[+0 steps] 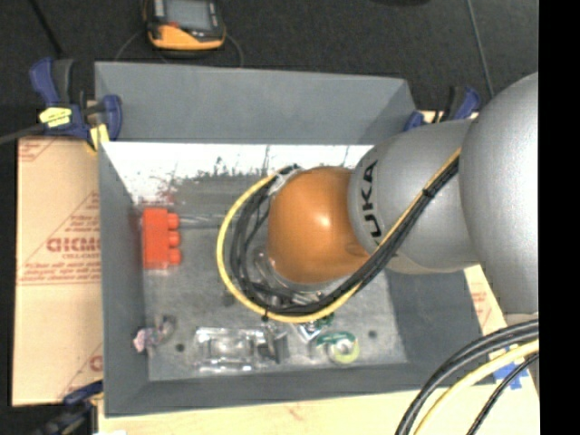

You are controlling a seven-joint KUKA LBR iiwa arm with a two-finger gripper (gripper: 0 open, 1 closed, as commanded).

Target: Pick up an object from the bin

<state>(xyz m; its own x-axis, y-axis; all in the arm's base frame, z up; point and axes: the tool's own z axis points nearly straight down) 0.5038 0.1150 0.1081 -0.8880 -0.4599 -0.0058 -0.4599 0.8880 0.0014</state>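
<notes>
Gripper [275,341] low by a clear plastic wrapper [225,347] at the bin's [118,270] front, red block [160,239] at left, grip wide or tight, cannot tell

Overhead light, soft glare on the orange cover [311,217]

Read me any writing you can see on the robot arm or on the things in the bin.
"UKA": on the grey arm, next to its orange cover; the start of the word is hidden.
Orange block, clear packet, green and white thing: no writing that can be read.
</notes>
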